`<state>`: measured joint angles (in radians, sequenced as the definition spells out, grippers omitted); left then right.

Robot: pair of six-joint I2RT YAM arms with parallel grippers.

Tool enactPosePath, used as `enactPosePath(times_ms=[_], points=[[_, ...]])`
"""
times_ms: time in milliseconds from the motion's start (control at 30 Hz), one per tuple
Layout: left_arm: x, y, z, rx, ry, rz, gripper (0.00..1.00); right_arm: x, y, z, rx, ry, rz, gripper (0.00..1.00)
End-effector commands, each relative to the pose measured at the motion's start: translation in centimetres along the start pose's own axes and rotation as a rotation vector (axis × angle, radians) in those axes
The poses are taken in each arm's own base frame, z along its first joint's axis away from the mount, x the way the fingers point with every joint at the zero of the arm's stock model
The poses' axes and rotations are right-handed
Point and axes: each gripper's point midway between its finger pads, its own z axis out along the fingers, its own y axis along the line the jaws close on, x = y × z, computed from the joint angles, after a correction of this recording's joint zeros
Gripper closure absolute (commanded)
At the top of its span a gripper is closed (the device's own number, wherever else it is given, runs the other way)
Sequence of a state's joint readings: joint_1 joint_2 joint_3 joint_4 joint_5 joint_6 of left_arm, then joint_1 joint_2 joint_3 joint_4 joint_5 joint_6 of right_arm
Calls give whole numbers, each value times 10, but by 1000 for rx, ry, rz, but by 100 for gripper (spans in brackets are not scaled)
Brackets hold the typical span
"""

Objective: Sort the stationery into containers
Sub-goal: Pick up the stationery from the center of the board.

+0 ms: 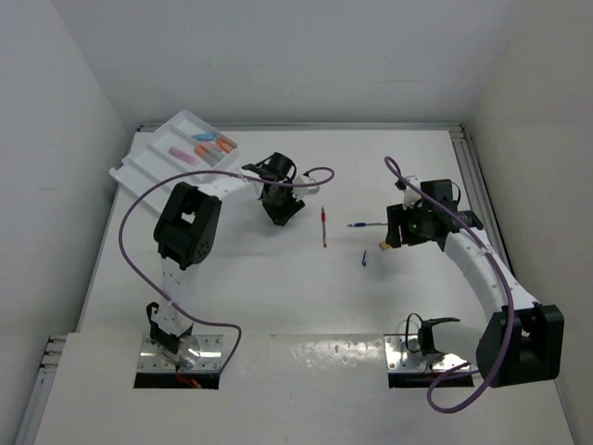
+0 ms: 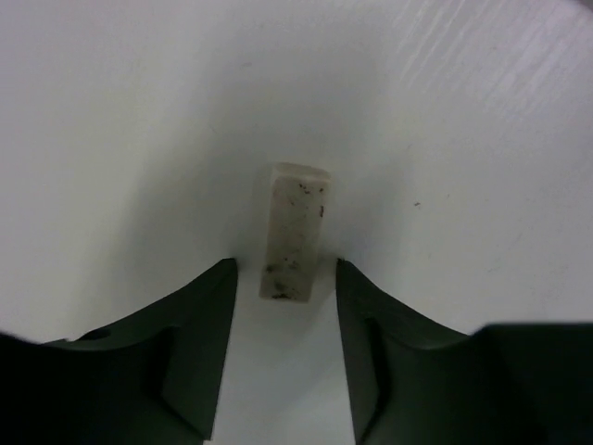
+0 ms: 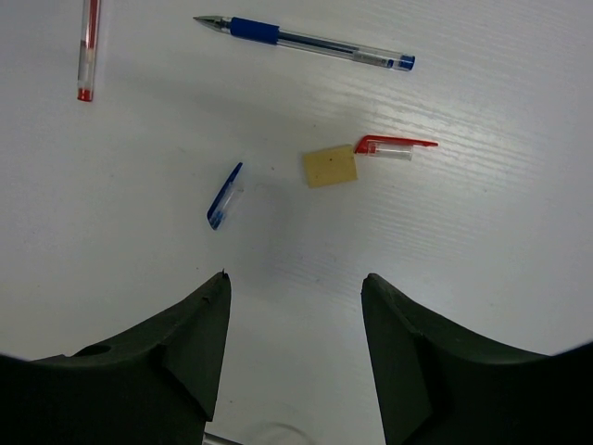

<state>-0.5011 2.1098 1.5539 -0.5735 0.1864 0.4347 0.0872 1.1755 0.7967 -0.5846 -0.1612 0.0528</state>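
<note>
Left gripper (image 2: 285,271) hung low over the table (image 1: 278,306), jaws released, nothing held. A pale eraser (image 2: 296,230) lay flat on the table, its near end between the fingertips (image 2: 208,315) with a thin gap each side. It was speckled with dark marks and its long axis ran away from the wrist camera. In the top view the gripper hid it.

Step in hand, as I judged it, was the left arm picking this eraser. To do it well:
- Only the near end sat inside the jaws, so push forward a little to get the pads nearer the eraser's middle.
- Go straight down until the tips nearly touch the table, then close across the narrow width.
- The gaps looked about even, so no sideways fix was needed.
- Squeeze gently. A small block can pivot or pop out if caught by one corner.
- Lift clear before swinging to the tray (image 1: 148,167) at the far left corner.

The tray already held markers (image 1: 215,144) in its far compartments. The near ones looked free, so one of those could take the eraser.

Right gripper (image 3: 296,283) was open and empty, hovering above loose items: red pen (image 3: 86,46), blue pen (image 3: 306,42), blue cap (image 3: 224,197), tan eraser (image 3: 329,167) and red cap (image 3: 394,146) touching the tan eraser's corner. All of them lay on the table, well apart from the tray.
</note>
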Motion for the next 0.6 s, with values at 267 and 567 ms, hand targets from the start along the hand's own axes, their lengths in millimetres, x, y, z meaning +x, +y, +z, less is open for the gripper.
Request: enactPosePath(times_ms=[267, 567], points=[[26, 2, -7, -5, 23, -46, 86, -19, -2, 3, -6, -36, -12, 42], [48, 96, -146, -213, -256, -441, 98, -20, 7, 9, -42, -44, -3, 42]])
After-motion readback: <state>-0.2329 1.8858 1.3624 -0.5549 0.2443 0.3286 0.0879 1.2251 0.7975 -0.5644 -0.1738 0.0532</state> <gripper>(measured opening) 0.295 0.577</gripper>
